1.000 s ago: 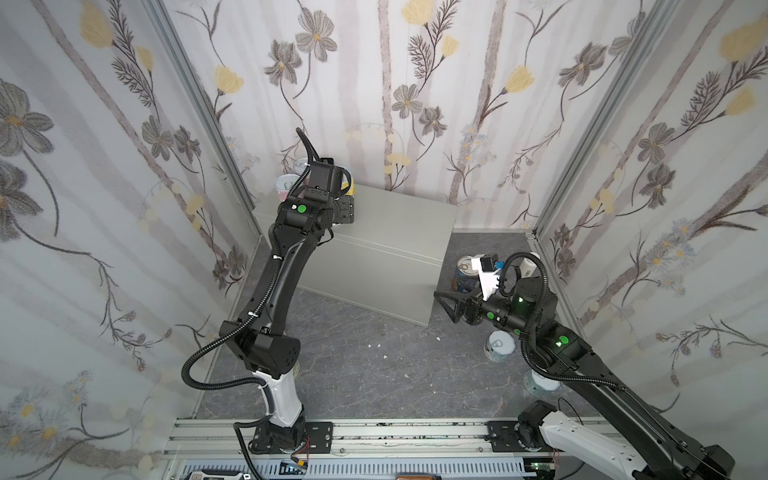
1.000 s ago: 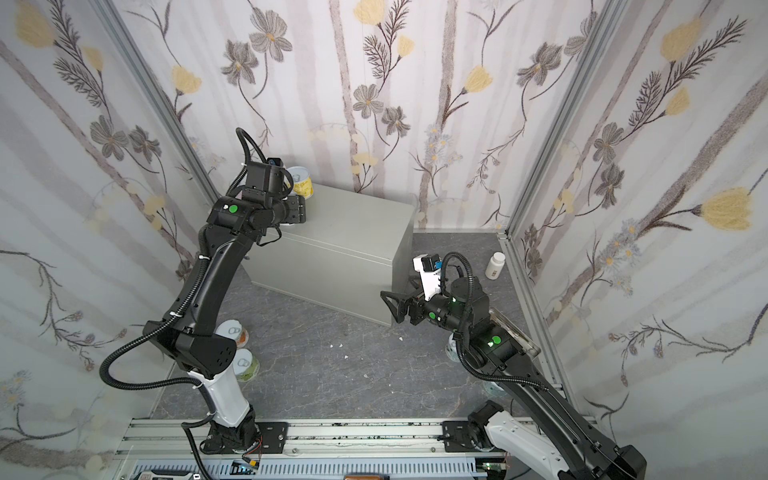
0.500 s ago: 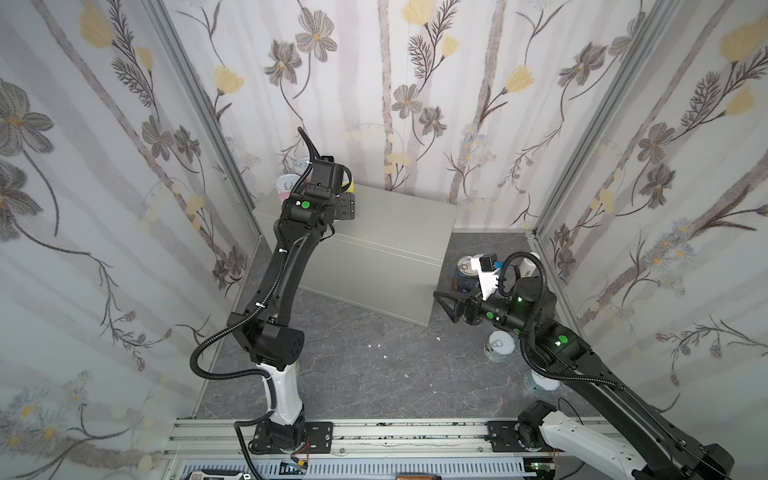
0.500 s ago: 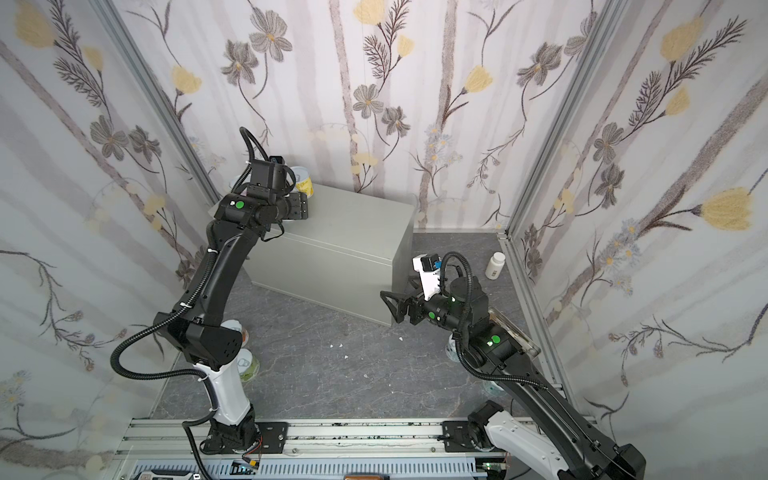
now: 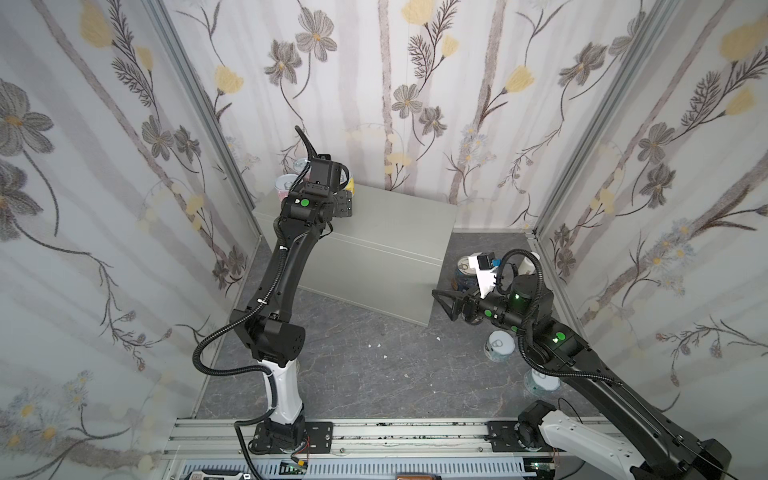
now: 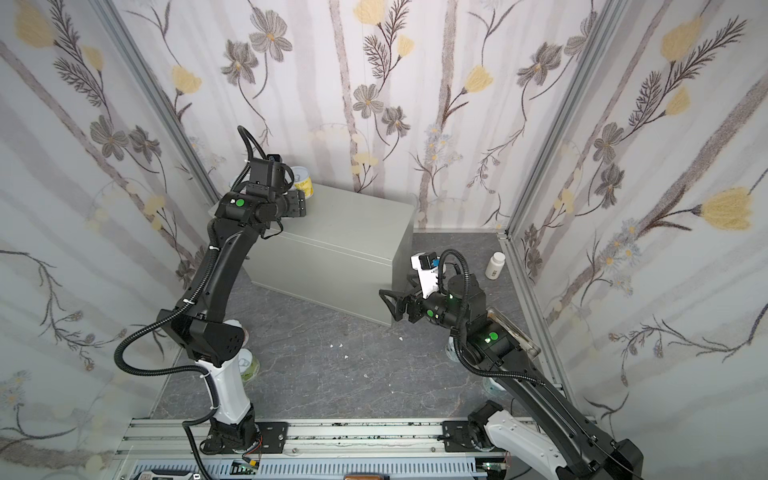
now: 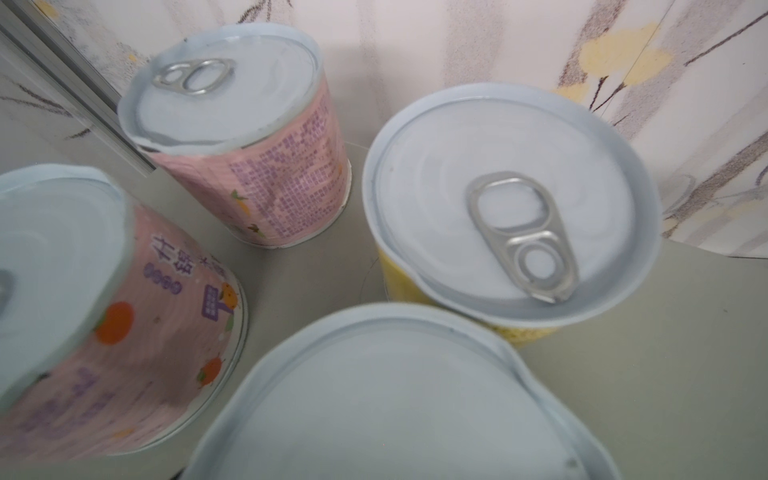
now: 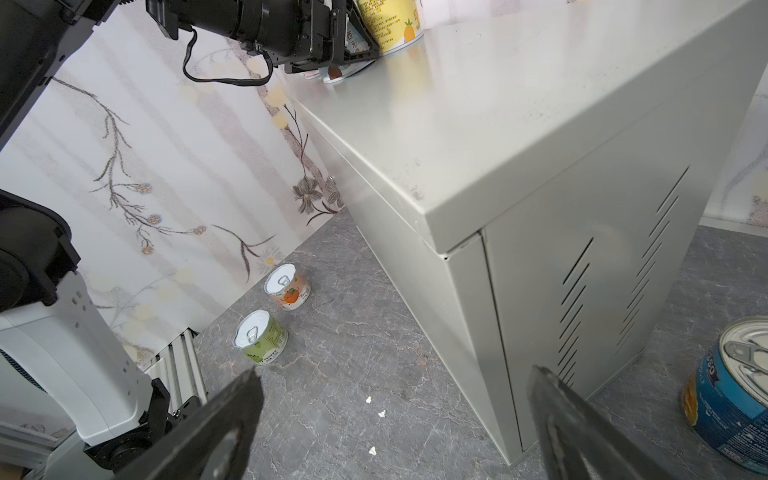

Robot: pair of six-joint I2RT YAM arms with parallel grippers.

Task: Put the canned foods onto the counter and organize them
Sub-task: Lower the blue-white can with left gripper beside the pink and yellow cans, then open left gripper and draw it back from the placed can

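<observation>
Pale wallpaper (image 5: 415, 83) with grey and yellow flowers on long stems covers all three walls, which meet at silver metal corner posts (image 5: 200, 104). The floor (image 5: 353, 374) is dark grey and marbled, with a few white crumbs (image 5: 378, 345), under soft, even light

In my left wrist view the near pink can (image 7: 137, 332) carries purple Chinese characters down its label. I read 什锦; the rest blurs. The far pink can (image 7: 274, 166) has a block of purple print too fine to read. In my right wrist view a neighbouring can (image 8: 353, 35) shows 西米 beside the yellow can (image 8: 390, 20), whose small print stays illegible, as does the white lettering on the blue can (image 8: 723, 399).
</observation>
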